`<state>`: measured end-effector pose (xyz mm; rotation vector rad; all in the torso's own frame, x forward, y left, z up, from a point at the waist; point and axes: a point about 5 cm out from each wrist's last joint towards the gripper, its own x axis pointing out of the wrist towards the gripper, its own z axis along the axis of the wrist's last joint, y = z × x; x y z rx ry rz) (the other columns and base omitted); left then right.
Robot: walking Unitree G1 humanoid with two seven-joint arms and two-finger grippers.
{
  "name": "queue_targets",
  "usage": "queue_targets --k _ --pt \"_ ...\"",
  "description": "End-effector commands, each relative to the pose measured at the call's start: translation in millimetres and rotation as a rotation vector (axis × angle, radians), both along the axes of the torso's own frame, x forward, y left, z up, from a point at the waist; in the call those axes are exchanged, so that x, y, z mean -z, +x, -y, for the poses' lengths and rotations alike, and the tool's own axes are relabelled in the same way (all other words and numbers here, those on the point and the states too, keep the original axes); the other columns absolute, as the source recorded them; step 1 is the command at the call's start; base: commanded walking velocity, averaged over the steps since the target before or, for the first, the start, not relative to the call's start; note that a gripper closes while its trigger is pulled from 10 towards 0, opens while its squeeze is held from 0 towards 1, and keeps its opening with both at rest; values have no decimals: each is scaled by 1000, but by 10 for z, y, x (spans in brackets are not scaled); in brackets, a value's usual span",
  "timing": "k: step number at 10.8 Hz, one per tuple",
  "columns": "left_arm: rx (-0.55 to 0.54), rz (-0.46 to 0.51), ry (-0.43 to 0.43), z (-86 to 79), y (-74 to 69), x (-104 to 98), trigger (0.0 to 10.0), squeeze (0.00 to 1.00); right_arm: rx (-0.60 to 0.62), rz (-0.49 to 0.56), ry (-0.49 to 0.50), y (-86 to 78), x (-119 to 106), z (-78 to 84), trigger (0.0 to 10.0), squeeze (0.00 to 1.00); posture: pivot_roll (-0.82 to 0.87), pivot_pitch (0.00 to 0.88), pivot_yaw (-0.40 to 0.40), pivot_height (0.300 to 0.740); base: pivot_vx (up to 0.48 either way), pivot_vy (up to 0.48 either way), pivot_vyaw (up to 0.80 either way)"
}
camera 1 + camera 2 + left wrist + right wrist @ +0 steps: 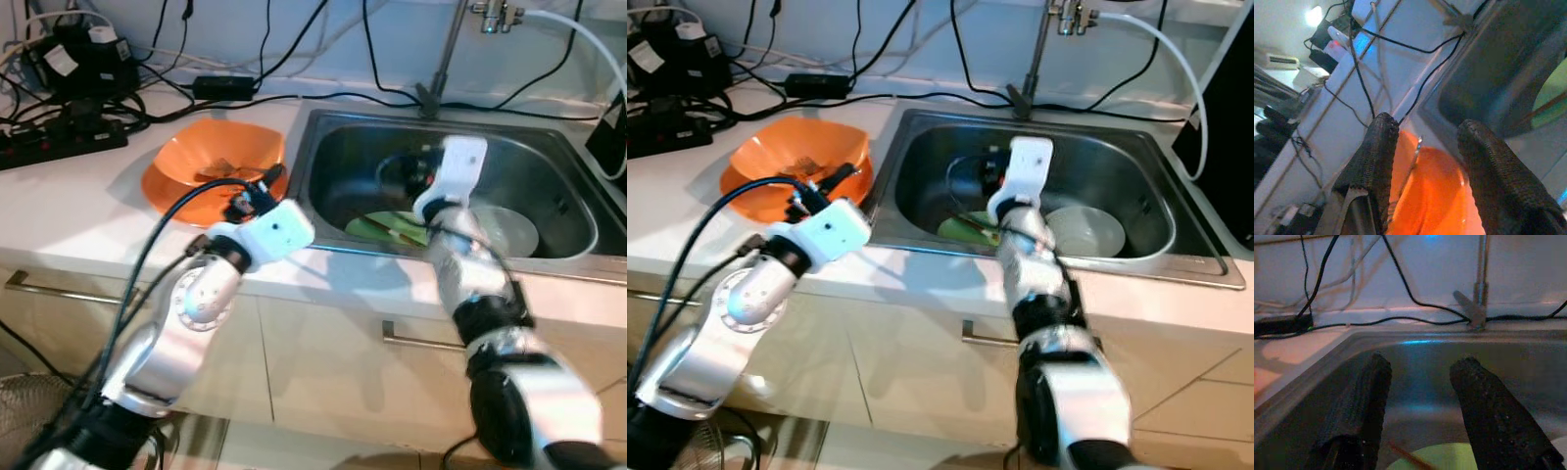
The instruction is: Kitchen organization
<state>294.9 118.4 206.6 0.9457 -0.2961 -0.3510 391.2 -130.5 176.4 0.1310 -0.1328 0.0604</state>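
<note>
On the far left of the white counter (69, 211) sits a messy pile of black cables and a power strip (59, 142). Next to them is an orange bowl (211, 162) with a few small things inside that are too blurry to name. The left gripper (1422, 161) hangs just over this bowl, near its rim on the sink side. Its two black fingers are spread apart and there is nothing between them.

Next comes the steel sink (323, 137). Down in it lies a green plate (377, 227) with what looks like a pair of chopsticks (397, 233) across it, and beside that a white bowl (1087, 230). The dark thing (397, 176) over the sink is the right gripper's own fingers and camera. The right gripper (1422, 396) is held level over the sink, above the green plate. Its fingers are also apart and hold nothing. The tap (446, 59) stands behind the sink, and a white hose (588, 44) runs off to the right.

The job looks like it has hardly begun. The dishes are all in the sink, the orange bowl is out on the counter, and neither gripper has picked anything up yet. Most likely the things in the sink need to be lifted out and put away.

There are white stickers on the plugs at the far left, but no words can be read on them.
</note>
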Motion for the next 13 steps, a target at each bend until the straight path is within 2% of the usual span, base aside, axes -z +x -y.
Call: queue_targets --k 1,3,5,7,9,10,13 --pt "10 15 33 7 -23 -3 10000 0 -10 14 5 -20 -15 -52 10000 0 263 29 -20 740 0 0 0" --pt "-18 26 87 -14 10 7 10000 0 -16 4 34 -48 4 -115 10000 0 258 23 -17 740 0 0 0" --pt "-87 53 201 -134 -21 1 10000 0 -1 -2 32 -55 3 -54 10000 0 262 42 -24 740 0 0 0" --pt "-148 58 240 -238 -34 -27 10000 0 8 -9 42 -63 15 -31 10000 0 267 48 -28 740 0 0 0" --pt "-167 57 233 -272 -17 -30 10000 0 6 -5 48 -64 -7 -50 10000 0 260 49 -24 740 0 0 0" --pt "-220 52 243 -353 4 -41 10000 0 2 -16 46 -70 11 -59 10000 0 264 54 -29 740 0 0 0" --pt "-267 23 275 -505 94 -10 10000 0 1 -18 49 -75 4 -65 10000 0 255 57 -28 740 0 0 0"
